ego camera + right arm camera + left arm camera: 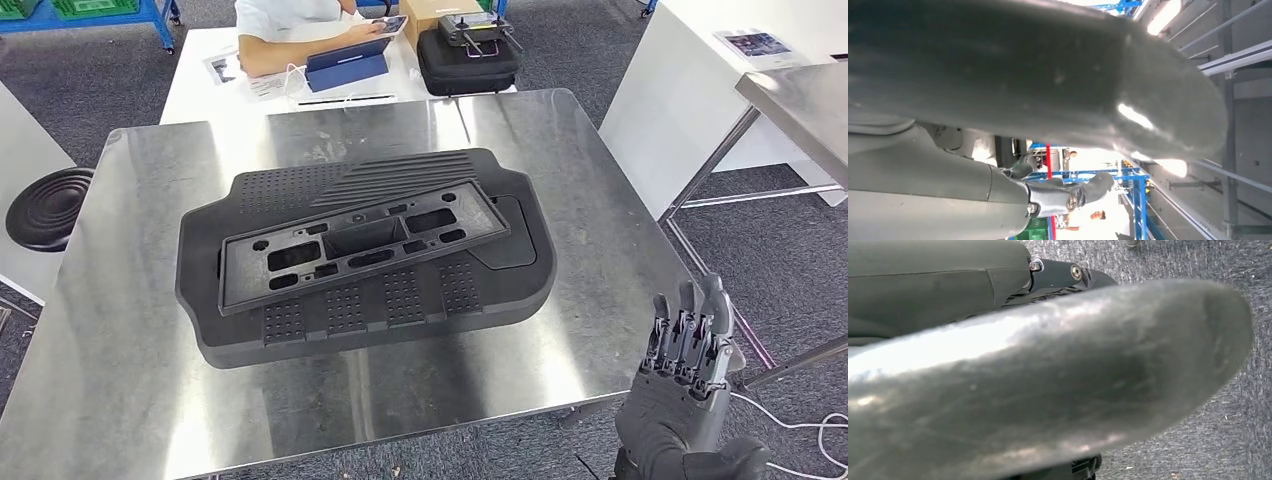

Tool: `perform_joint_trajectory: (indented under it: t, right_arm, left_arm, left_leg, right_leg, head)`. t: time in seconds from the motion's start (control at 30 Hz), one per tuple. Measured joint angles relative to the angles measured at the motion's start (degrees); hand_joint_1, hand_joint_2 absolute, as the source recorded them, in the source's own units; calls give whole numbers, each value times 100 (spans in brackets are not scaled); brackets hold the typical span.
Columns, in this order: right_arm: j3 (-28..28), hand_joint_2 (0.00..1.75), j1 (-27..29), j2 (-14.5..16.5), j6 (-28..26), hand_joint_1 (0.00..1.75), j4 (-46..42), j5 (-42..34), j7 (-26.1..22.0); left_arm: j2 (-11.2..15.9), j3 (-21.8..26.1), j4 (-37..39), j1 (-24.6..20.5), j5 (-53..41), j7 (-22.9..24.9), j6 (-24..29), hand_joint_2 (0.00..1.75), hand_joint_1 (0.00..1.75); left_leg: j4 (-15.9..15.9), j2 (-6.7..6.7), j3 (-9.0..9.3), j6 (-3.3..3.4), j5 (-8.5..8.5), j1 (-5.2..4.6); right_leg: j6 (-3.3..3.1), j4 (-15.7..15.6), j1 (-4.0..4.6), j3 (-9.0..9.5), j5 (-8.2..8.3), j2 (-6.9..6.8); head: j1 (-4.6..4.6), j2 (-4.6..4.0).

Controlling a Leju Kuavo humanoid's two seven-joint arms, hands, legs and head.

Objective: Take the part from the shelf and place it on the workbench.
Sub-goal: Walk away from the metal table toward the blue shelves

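Lying flat on workbench (130, 400), part (365, 255); right hand (690, 375) empty.

I am counting one steel workbench (130, 390) in front of me and a second steel table (800, 100) showing at my right. Two black moulded parts are lying on the workbench: one large ribbed base panel (260, 190) and one flat frame part (300, 265) resting on top of it. I am seeing one of my hands, the right hand (690, 370), fingers apart and empty, beside the workbench edge. One white table (200, 75) is standing beyond, carrying one black case (465, 65), one blue tablet (345, 65) and one cardboard box (425, 15). One person (290, 30) is sitting there. One black round part (50, 205) is lying on a white table at the left.
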Motion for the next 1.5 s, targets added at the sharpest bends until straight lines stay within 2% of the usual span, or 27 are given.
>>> perform_joint_trajectory:
  t: [0.03, 0.1, 0.17, 0.23, 0.3, 0.37, 0.43, 0.5, 0.53, 0.63, 0.67, 0.73, 0.8, 0.83, 0.9, 0.97, 1.0, 1.03, 1.07, 1.1, 1.17, 1.23, 1.3, 1.33, 1.4, 1.47, 1.5]
  right_arm:
    - [-11, 0, 1, 1, 7, 0, 3, -4, 2]
    - [-41, 0, -2, 2, 28, 0, 5, -15, 9]
    - [-66, 0, -6, 4, 52, 0, 12, -33, 23]
    - [-79, 0, -6, 10, 67, 0, 22, -46, 39]
    - [-85, 0, -6, 18, 71, 0, 26, -48, 46]
    - [-92, 0, -9, 31, 73, 0, 29, -49, 49]
    - [-101, 0, -11, 45, 74, 0, 38, -51, 53]
    - [-109, 0, -10, 52, 76, 0, 50, -57, 60]
    - [-113, 0, -10, 54, 78, 0, 56, -65, 63]
    - [-128, 0, -16, 63, 103, 0, 70, -85, 82]
    - [-135, 0, -19, 67, 118, 0, 73, -88, 91]
    - [-148, 0, -23, 75, 150, 0, 75, -94, 105]
    - [-170, 0, -23, 81, 173, 0, 76, -97, 117]
    - [-185, 0, -24, 83, 177, 0, 78, -99, 122]
    - [-211, 0, -32, 81, 180, 0, 82, -103, 128]
    - [-223, 0, -43, 80, 183, 0, 94, -111, 131]
    - [-228, 0, -47, 80, 185, 0, 103, -115, 133]
    - [-234, 0, -51, 80, 187, 0, 114, -117, 135]
    - [-239, 0, -54, 80, 188, 0, 122, -118, 138]
    - [-243, 0, -59, 80, 190, 0, 127, -120, 140]
    - [-247, 0, -80, 81, 192, 0, 129, -122, 144]
    - [-253, 0, -98, 83, 196, 0, 132, -125, 148]
    - [-260, 0, -102, 91, 199, 0, 134, -128, 151]
    - [-263, 0, -104, 98, 200, 0, 136, -129, 154]
    - [-266, 0, -105, 110, 204, 0, 137, -129, 158]
    - [-270, 0, -103, 114, 206, 0, 144, -129, 163]
    - [-272, 0, -103, 115, 206, 0, 150, -129, 164]
  left_arm:
    - [-1, 1, 0, 0, -3, 1, -1, 0, 0]
    - [-7, 1, -1, -1, -15, 2, -2, 0, 0]
    - [-10, 2, -4, -2, -29, 2, -2, 0, 0]
    - [-8, 3, -7, -2, -39, 2, 1, 0, 0]
    - [-7, 3, -7, -1, -45, 2, 3, 0, 0]
    - [-7, 4, -7, 0, -46, 3, 4, 0, 0]
    - [-7, 5, -7, 3, -46, 4, 4, 0, 0]
    - [-7, 5, -7, 7, -47, 7, 5, 0, 0]
    - [-7, 5, -7, 8, -49, 9, 8, 0, 0]
    - [-10, 5, -6, 2, -63, 11, 23, 0, 0]
    - [-13, 5, -5, -2, -70, 11, 29, 0, 0]
    - [-19, 6, -5, -9, -84, 13, 49, 0, 0]
    - [-17, 7, -5, -12, -93, 14, 69, 0, 0]
    - [-15, 8, -6, -14, -97, 14, 76, 0, 0]
    - [-13, 9, -8, -20, -106, 15, 84, 0, 0]
    - [-13, 10, -9, -20, -112, 15, 88, 0, 0]
    - [-13, 10, -9, -20, -115, 15, 89, 0, 0]
    - [-14, 10, -9, -20, -119, 15, 90, 0, 0]
    - [-15, 10, -9, -21, -121, 15, 90, 0, 0]
    - [-18, 10, -9, -23, -122, 15, 90, 0, 0]
    - [-33, 10, -8, -26, -123, 15, 93, 0, 0]
    - [-45, 14, -8, -31, -122, 15, 97, 0, 0]
    - [-45, 29, -8, -34, -121, 16, 101, 0, 0]
    - [-44, 41, -8, -33, -120, 17, 103, 0, 0]
    - [-41, 68, -8, -28, -117, 18, 105, 0, 0]
    - [-40, 92, -7, -25, -115, 19, 105, 0, 0]
    - [-40, 102, -7, -25, -114, 20, 105, 0, 0]
  left_leg:
    - [2, 0, 1, -8, 5, 4]
    - [9, -7, 9, -44, 13, 1]
    - [18, -13, 9, -105, 23, -25]
    - [17, -12, 0, -174, 49, -35]
    - [72, -21, -34, -233, -2, -12]
    - [486, -47, -197, -275, -334, 9]
    - [1260, -69, -489, -307, -792, 14]
    - [1676, -84, -603, -321, -941, 17]
    - [1554, -88, -494, -321, -848, 23]
    - [458, -136, 174, -331, -434, 51]
    - [236, -159, 288, -323, -380, 49]
    - [164, -186, 276, -260, -344, 13]
    - [153, -161, 204, -152, -263, 2]
    - [143, -147, 157, -92, -213, 4]
    - [136, -120, 35, -9, -115, 3]
    - [141, -93, -95, 14, -27, -18]
    - [143, -78, -156, 17, 17, -30]
    - [143, -69, -211, 16, 60, -42]
    - [143, -63, -260, 12, 102, -52]
    - [144, -61, -298, 5, 143, -58]
    - [139, -61, -343, -34, 221, -76]
    - [119, -55, -346, -106, 298, -74]
    - [103, -56, -364, -187, 343, -59]
    - [164, -65, -402, -219, 249, -54]
    - [615, -90, -548, -270, -234, -33]
    - [1329, -99, -707, -328, -730, -8]
    - [1576, -99, -721, -357, -807, 10]
  right_leg:
    - [57, -203, -8, 115, 104, -2]
    - [149, -1067, -25, 572, 418, -20]
    - [96, -1636, -12, 866, 613, -18]
    - [-30, -1673, 20, 880, 662, 2]
    - [-129, -1680, -13, 863, 705, 2]
    - [-230, -1703, -47, 837, 752, -2]
    - [-293, -1697, -26, 783, 783, -6]
    - [-301, -1676, -13, 727, 809, -3]
    - [-295, -1656, -16, 704, 818, 2]
    - [-252, -1560, -8, 648, 833, 23]
    - [-224, -1538, 8, 628, 844, 27]
    - [-139, -1543, 27, 595, 891, 32]
    - [-65, -1533, 14, 532, 900, 40]
    - [-62, -1429, 12, 458, 811, 41]
    - [-115, -878, 8, 196, 430, 37]
    - [-137, -126, 10, -46, 55, 36]
    - [-116, 70, 11, -62, -17, 36]
    - [-83, 32, 15, 44, 8, 35]
    - [-50, -238, 25, 267, 104, 35]
    - [-41, -668, 43, 577, 212, 31]
    - [-97, -1482, 100, 1135, 329, 5]
    - [-172, -1773, 145, 1286, 350, -13]
    - [-238, -1803, 116, 1201, 440, -13]
    - [-286, -1823, 89, 1162, 498, -14]
    - [-358, -1848, 36, 1061, 617, -20]
    - [-376, -1832, 39, 950, 711, -23]
    - [-363, -1815, 36, 895, 756, -25]
  head:
    - [1, 0]
    - [4, 0]
    - [-2, 0]
    - [-10, 0]
    - [-11, 0]
    - [-16, 0]
    - [-16, 0]
    - [-15, 0]
    - [-15, 0]
    - [-17, 0]
    - [-12, 0]
    - [-7, 0]
    - [-3, 0]
    - [8, 0]
    - [31, 0]
    - [41, 1]
    - [40, 0]
    - [41, 0]
    - [40, 0]
    - [40, 0]
    - [36, 0]
    - [42, 0]
    - [49, 0]
    - [45, 0]
    - [38, 0]
    - [37, 0]
    - [39, 0]
